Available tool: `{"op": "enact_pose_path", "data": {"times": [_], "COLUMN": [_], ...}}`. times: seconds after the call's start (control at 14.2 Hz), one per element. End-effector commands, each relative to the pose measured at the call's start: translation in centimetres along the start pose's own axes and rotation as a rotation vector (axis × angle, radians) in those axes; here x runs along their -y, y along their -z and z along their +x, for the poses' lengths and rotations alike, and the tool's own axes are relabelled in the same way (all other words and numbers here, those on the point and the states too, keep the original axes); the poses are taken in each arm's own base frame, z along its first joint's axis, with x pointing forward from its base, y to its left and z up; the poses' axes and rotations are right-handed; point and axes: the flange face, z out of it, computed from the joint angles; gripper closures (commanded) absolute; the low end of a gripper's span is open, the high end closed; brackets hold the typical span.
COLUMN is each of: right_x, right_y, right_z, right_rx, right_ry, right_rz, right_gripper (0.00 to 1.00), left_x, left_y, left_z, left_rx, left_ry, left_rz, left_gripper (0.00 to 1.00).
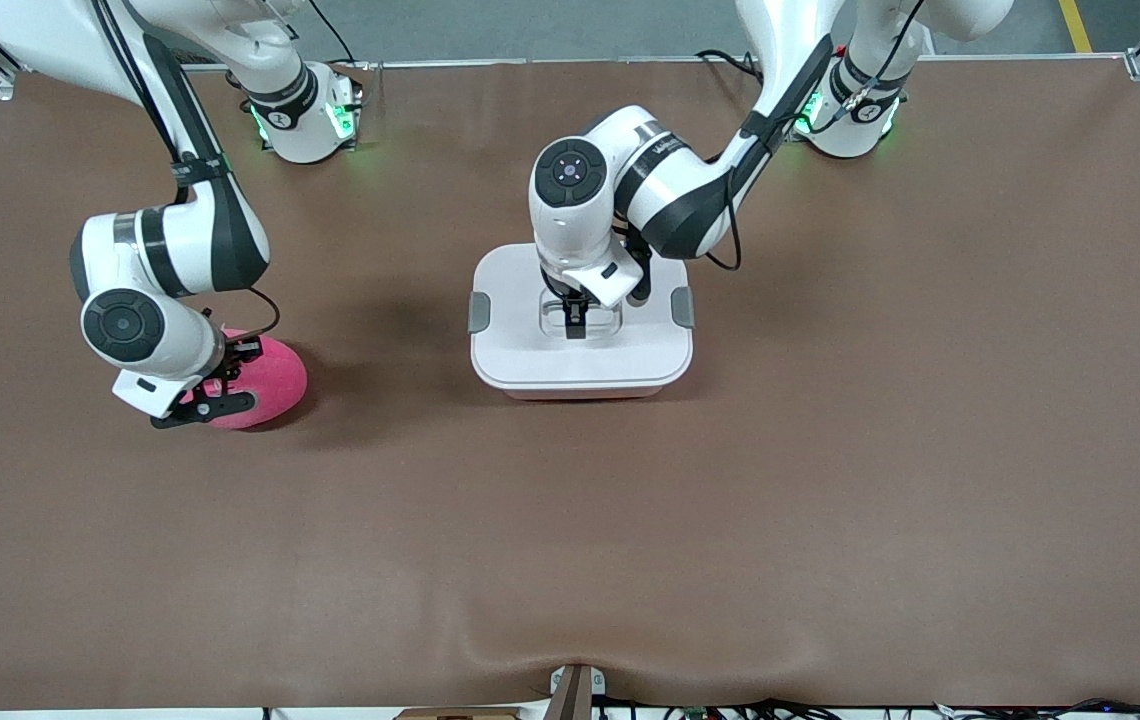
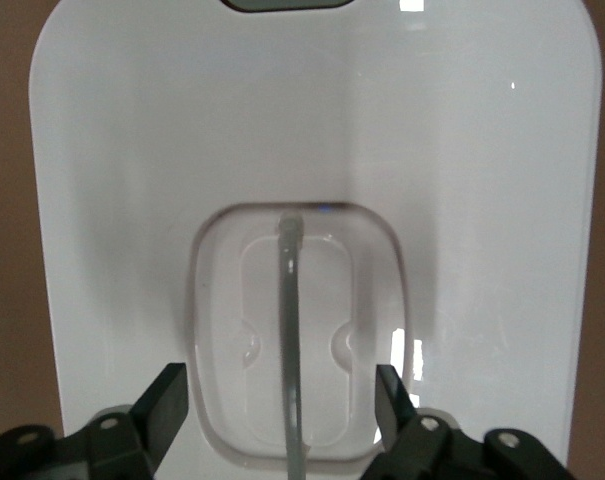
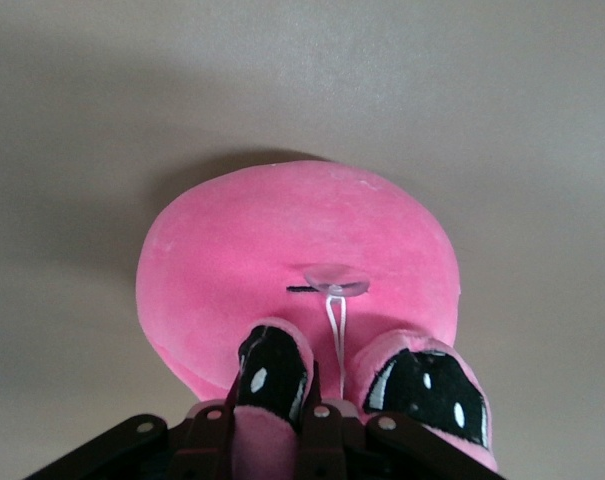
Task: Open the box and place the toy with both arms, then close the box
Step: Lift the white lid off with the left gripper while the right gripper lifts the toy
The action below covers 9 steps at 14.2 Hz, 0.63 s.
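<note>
The box (image 1: pixel 581 340) sits closed near the middle of the counter (image 1: pixel 830 500), its white lid (image 2: pixel 482 200) seated on the pink base with the grey side clips at either end. The left claw (image 1: pixel 575 322) is down in the lid's recessed centre, its fingers (image 2: pixel 162 405) standing apart on either side of the thin clear handle (image 2: pixel 290 330) and not yet pinching it. That handle looks like the right place to take hold: the lid is hard, smooth plastic, probably light but slick, so a grip on anything other than the upright bar would likely slide. The clips may hold the lid down, in which case a straight pull could lift the whole box. The toy (image 1: pixel 265 380) lies on the counter toward the right arm's end, well apart from the box. The right claw (image 3: pixel 282 440) is clenched on the plush at its head end, between the two dark eye patches. The toy appears soft and light and squashes under the fingers, so the hold should be forgiving, though a pinch of loose fabric alone could let the round body sag or swing when raised. A small clear suction cup (image 3: pixel 336 282) on a string sits on its back.
</note>
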Motion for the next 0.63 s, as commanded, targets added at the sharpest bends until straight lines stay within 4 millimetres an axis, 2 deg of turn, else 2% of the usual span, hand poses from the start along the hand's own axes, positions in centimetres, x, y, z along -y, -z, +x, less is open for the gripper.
{"op": "enact_pose_path", "data": {"times": [0.0,0.07,0.14,0.28,0.42,0.56], "right_x": [-0.8,-1.0,-1.0,-0.1,0.3,0.2], "right_y": [2.7,3.6,4.4,5.9,8.0,9.6], "right_z": [-0.4,-0.2,0.0,0.6,1.2,0.7], "right_rx": [-0.045,-0.063,-0.08,-0.115,-0.154,-0.177], "right_ry": [0.042,0.064,0.074,0.114,0.248,0.355], "right_rz": [-0.019,-0.018,-0.021,-0.029,-0.044,-0.06], "right_gripper": [1.0,1.0,1.0,1.0,1.0,1.0], "left_x": [0.3,0.4,0.1,-0.1,0.0,-0.2], "left_y": [0.0,0.1,0.3,0.9,1.5,1.8], "left_z": [0.1,0.2,0.5,0.9,1.2,1.6], "left_rx": [-0.018,-0.02,-0.02,-0.021,-0.031,-0.032], "left_ry": [-0.057,-0.06,-0.052,-0.046,-0.044,-0.036], "left_rz": [-0.013,-0.009,-0.01,-0.009,-0.001,0.0], "left_gripper": [0.61,0.79,0.88,0.91,0.91,1.0]}}
